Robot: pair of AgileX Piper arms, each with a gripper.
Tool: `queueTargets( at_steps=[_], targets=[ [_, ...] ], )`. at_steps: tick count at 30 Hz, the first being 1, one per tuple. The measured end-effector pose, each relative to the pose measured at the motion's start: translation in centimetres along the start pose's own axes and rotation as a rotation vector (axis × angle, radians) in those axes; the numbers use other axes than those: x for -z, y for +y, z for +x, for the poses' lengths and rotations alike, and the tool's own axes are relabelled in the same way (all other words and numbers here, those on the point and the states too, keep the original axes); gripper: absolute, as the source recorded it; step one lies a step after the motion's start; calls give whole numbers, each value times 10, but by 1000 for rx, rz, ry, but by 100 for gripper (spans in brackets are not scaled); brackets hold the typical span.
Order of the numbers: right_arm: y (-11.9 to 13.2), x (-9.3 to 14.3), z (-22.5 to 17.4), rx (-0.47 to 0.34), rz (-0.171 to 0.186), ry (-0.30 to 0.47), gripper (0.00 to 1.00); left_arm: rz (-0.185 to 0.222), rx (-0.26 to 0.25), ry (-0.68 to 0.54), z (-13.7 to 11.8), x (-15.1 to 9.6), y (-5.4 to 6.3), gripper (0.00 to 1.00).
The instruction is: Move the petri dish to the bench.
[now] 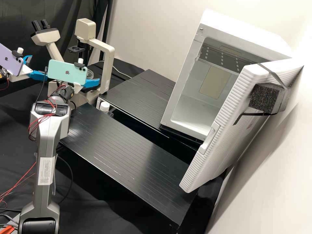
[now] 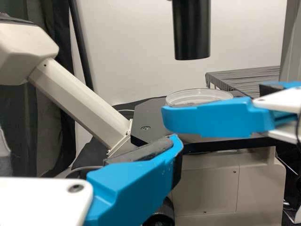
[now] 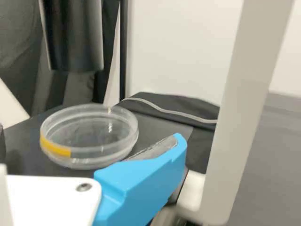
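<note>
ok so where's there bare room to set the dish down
The near black board, between an arm and the open white door; the far board, between microscope and white cabinet. Crowded: microscope stage, with petri dish and blue fingers.

High view: well lit, pale wall (image 1: 282, 19) nearly white top right, soft shadow beside the open white door (image 1: 227, 120). Streaky glare on grooved black platform (image 1: 123, 152); black cloth (image 1: 107, 208) very dark. Left wrist view: wall evenly lit. Right wrist view: small glints on petri dish (image 3: 89, 134).
</note>
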Motion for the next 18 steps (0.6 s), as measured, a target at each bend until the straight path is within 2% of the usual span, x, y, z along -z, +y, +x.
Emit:
queueTargets(
  at_steps=[4, 9, 13, 18],
  targets=[
    [0, -1, -1, -5, 22, 0, 100, 0, 0, 0, 0, 0, 0, 100],
    [1, -1, -1, -8, 27, -1, 100, 0, 0, 0, 0, 0, 0, 100],
    [2, 2, 3, -20, 52, -2, 100, 0, 0, 0, 0, 0, 0, 100],
    [-2, 1, 9, -25, 48, 0, 100, 0, 0, 0, 0, 0, 0, 100]
  ],
)
